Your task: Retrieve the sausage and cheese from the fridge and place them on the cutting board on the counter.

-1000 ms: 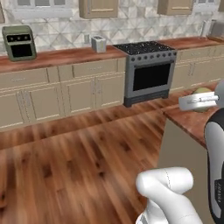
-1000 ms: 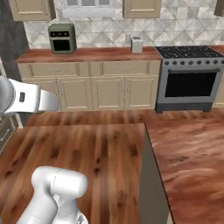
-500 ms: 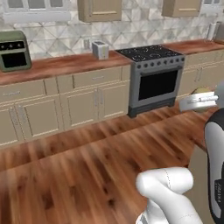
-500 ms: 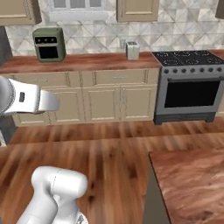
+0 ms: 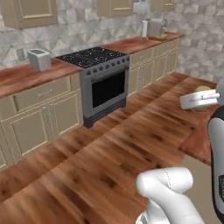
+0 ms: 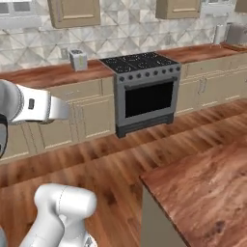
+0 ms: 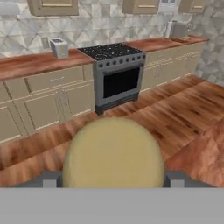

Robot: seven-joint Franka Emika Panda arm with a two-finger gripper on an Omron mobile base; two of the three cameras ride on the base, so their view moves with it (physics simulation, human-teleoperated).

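You are carrying the cheese [image 7: 113, 153], a pale yellow round piece that sits squarely between the two fingertips of the gripper [image 7: 112, 179]. The jaws stand wide and appear closed on its sides, one dark tip at each flank. In the left base view the same yellow lump [image 5: 203, 89] peeks out just above the white hand, held high over the floor. From the hand view it looks round, with no long axis, so I judge its turn in the grip matters little. What matters is the way to the cutting board. The hand looks straight across the wooden floor at the counter [image 7: 30, 65] along the wall, with the stove [image 7: 116, 74] dead ahead and the toaster [image 7: 58, 47] to its left. You cannot make out the board from here. The far end of that counter, up and to the right of the stove, holds small things too blurred to name. A nearer worktop [image 6: 207, 188] lies close on the arm's right side.
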